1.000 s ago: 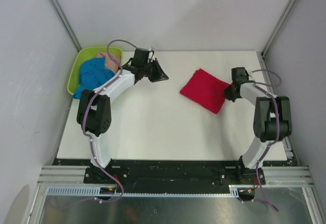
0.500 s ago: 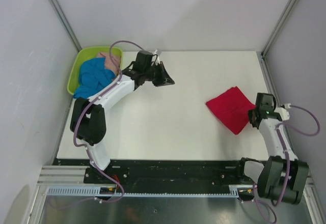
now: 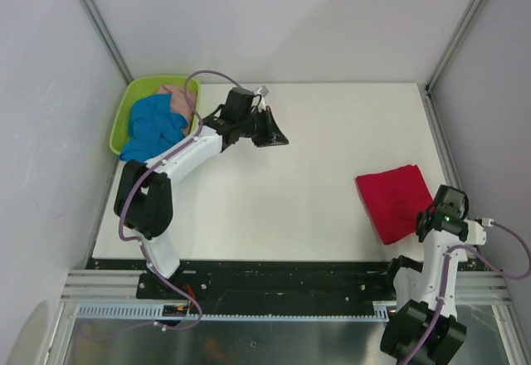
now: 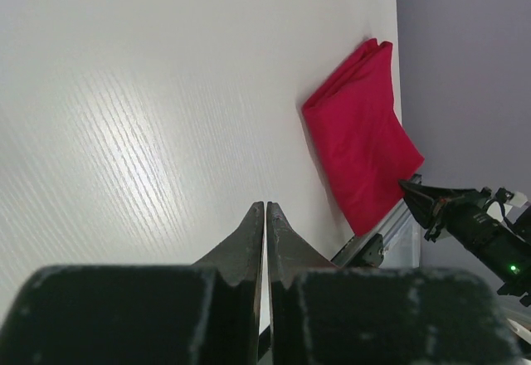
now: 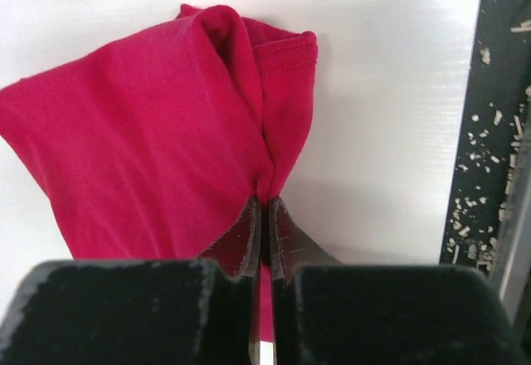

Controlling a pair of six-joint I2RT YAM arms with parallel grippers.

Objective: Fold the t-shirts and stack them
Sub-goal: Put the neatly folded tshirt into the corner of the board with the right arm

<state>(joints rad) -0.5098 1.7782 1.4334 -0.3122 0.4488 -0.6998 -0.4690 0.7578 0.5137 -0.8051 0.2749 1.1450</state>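
The red t-shirt (image 3: 394,199) lies folded at the table's near right. It also shows in the left wrist view (image 4: 361,145) and the right wrist view (image 5: 158,141). My right gripper (image 3: 425,220) is shut on the red shirt's near edge; the cloth bunches between the jaws (image 5: 264,199). The blue t-shirt (image 3: 149,124) and the pale pink t-shirt (image 3: 177,97) lie crumpled in the lime-green basket (image 3: 124,108). My left gripper (image 3: 278,138) is shut and empty above the table's middle rear, right of the basket (image 4: 265,209).
The table's right edge and a metal rail (image 5: 498,133) with debris run right next to the red shirt. The enclosure walls (image 3: 50,91) stand close on both sides. The right arm's base (image 3: 419,332) sits at the near right.
My right gripper has dragged the red shirt from the middle right toward the near right corner. My left gripper has shifted slightly right, away from the basket.
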